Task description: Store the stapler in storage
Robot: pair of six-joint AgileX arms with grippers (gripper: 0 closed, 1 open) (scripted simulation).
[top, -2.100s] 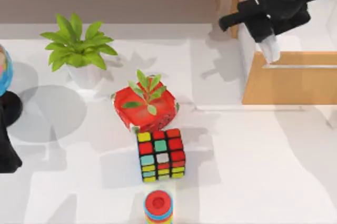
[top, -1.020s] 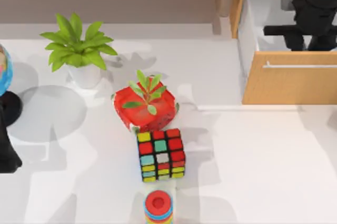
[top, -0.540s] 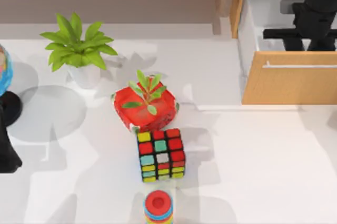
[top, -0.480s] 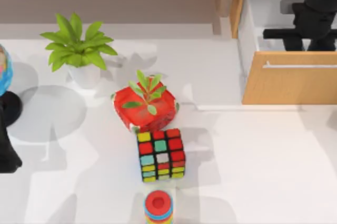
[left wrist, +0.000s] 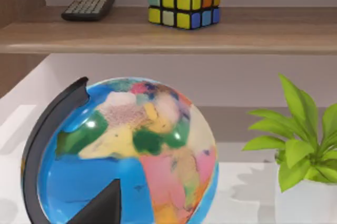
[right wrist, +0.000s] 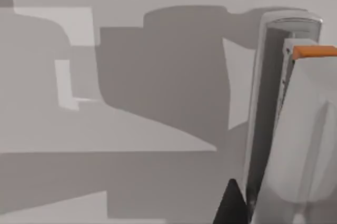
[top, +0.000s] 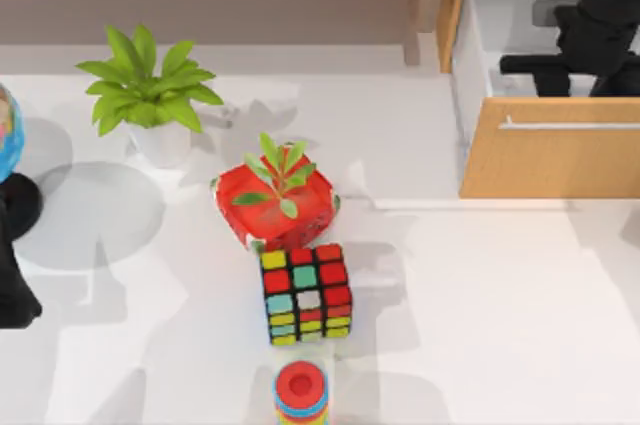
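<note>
Wooden drawer [top: 545,160] open, top-view right | right gripper [top: 575,65] lowered inside | stapler [right wrist: 295,124] seen close at wrist, apparently gripped | step: placing | next: release, withdrawal needed | left arm [top: 12,280] parked left edge

Bright even light, soft grey shadows across the white table [top: 480,325], mild overall softness

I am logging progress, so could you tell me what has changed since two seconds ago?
The right arm swung from the drawer's left corner to over its white interior, carrying the stapler inside. The cube, plants and drawer stayed put.
</note>
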